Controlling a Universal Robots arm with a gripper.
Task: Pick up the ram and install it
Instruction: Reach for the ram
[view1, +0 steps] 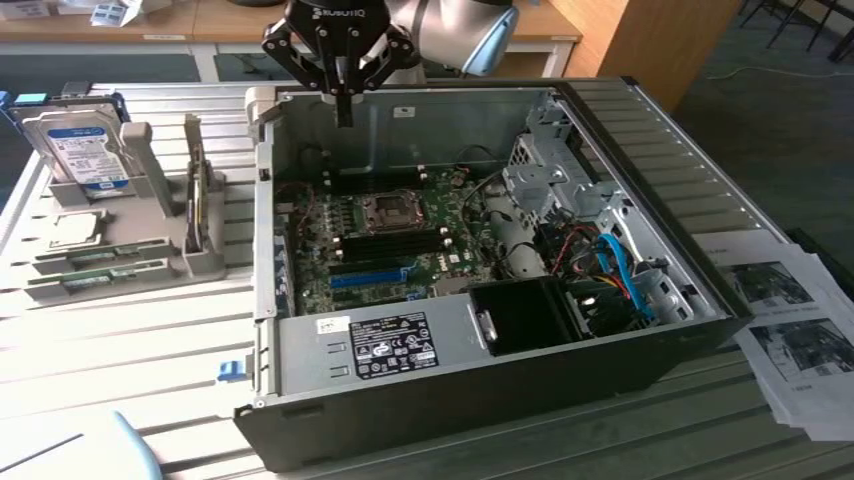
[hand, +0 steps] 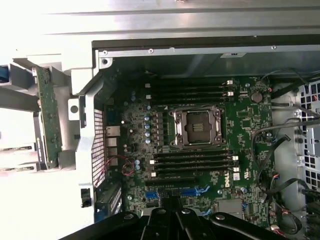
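The gripper (view1: 344, 115) hangs clenched and empty above the back edge of the open computer case (view1: 307, 350), its fingers pressed together into one point and aimed down at the motherboard (view1: 400, 255). In the wrist view the closed gripper (hand: 172, 220) sits over the board, with the bare processor socket (hand: 196, 127) and the black memory slots (hand: 192, 162) beneath it; those slots look unfilled.

The ram (view1: 198, 205) is not in the case. It stands on its long edge in a grey holder (view1: 154, 200) on the table (view1: 134, 340), outside the case wall, off to the exterior view's left of the gripper and lower than it. The wrist view shows it at its left edge, in a low slot of the holder.

Its long axis runs left to right and roughly parallel to the memory slots, so I judge that stick and slots are about lined up as they stand. A hard drive (view1: 80, 150) stands in the same holder, farther from the gripper than the ram
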